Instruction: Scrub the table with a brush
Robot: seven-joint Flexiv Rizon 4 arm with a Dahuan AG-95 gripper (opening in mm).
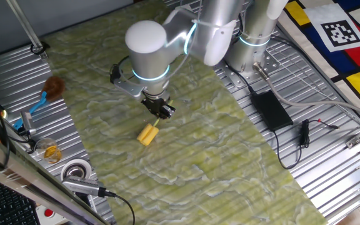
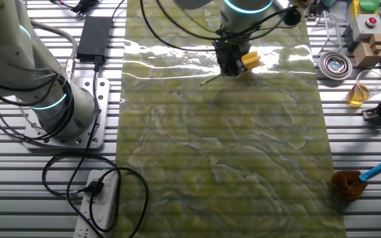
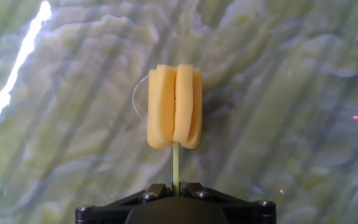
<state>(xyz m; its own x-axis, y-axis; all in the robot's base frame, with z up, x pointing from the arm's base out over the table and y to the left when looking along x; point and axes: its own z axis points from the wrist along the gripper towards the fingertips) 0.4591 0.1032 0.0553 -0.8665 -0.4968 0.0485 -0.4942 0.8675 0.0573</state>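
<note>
The marbled yellow-green bench lies under us. Our end effector is clamped on the brush by its pale stem.

Spongy, matt yellow brush on a glossy marbled table — ribbed bare metal panels beside.

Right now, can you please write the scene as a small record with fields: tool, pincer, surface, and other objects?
tool: yellow brush, thin pale stem, head ahead of the fingers
pincer: pincer, shut on the stem
surface: marbled yellow-green table; whether the head touches it cannot be told
other objects: brown fluffy brush with blue handle, on ribbed metal beside the table
</note>
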